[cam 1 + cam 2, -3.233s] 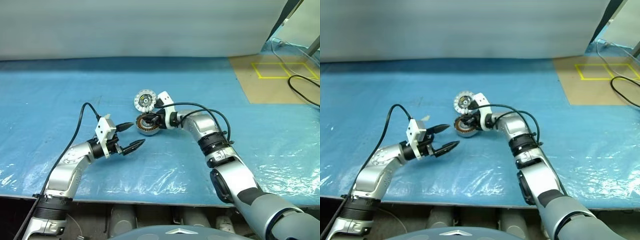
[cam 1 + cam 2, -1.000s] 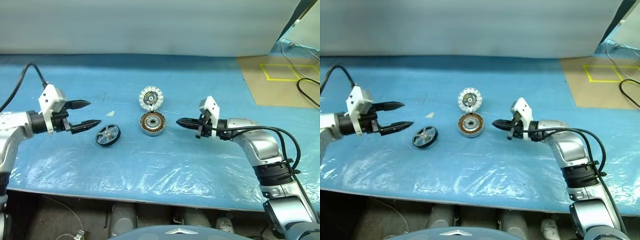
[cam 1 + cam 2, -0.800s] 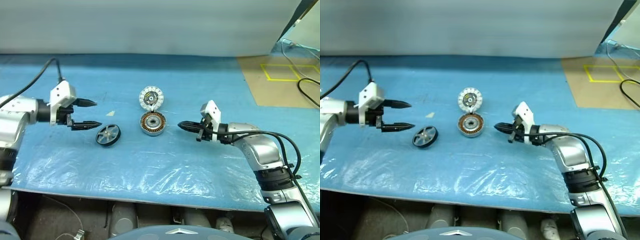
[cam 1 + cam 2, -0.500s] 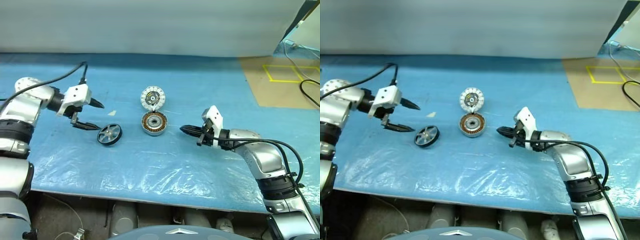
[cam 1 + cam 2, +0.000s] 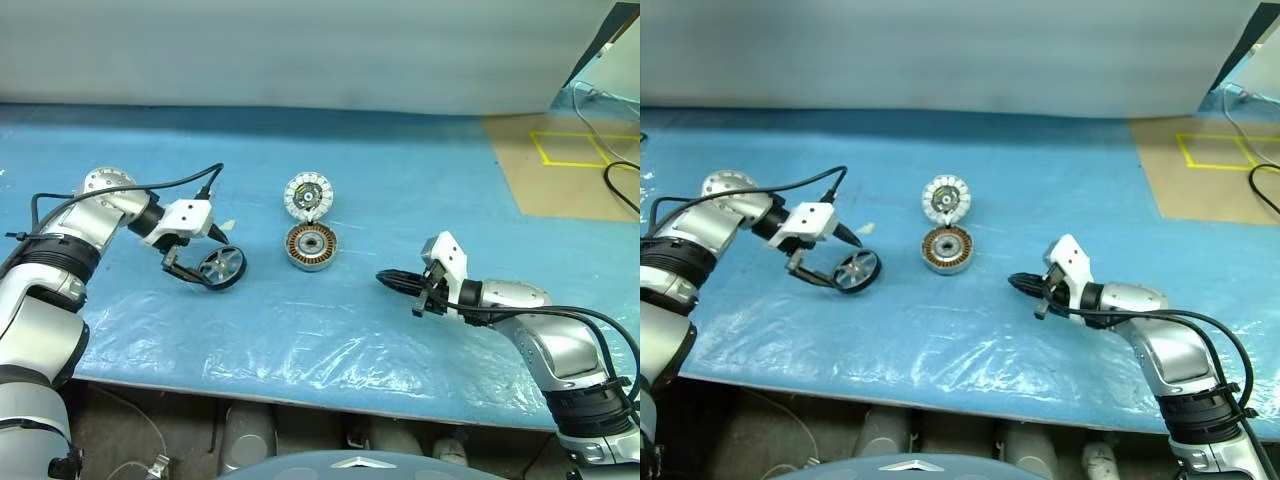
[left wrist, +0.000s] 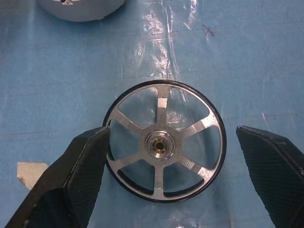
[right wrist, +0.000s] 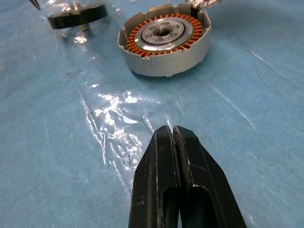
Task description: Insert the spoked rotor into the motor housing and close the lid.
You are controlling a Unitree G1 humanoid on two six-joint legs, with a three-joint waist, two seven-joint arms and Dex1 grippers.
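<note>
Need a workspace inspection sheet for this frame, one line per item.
Surface: blue plastic sheet, wrinkled, glossy.
Job's things: spoked rotor tilted on sheet; motor housing open, windings up; lid just behind it, toothed face showing.
Clutter: small tape scrap near rotor.
Grippers: left pincer open, straddling rotor, not gripping; right pincer shut, empty, short of housing.
Cables: black leads along both arms.
Surroundings: brown floor patch with yellow tape.

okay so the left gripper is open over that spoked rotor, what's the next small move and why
Probably lower the left gripper a touch and close on the spoked rotor. Its open fingers already straddle the rim, one on each side, and the rotor lies tilted on the blue sheet, not yet gripped. The motor housing sits open beside it, waiting.
</note>
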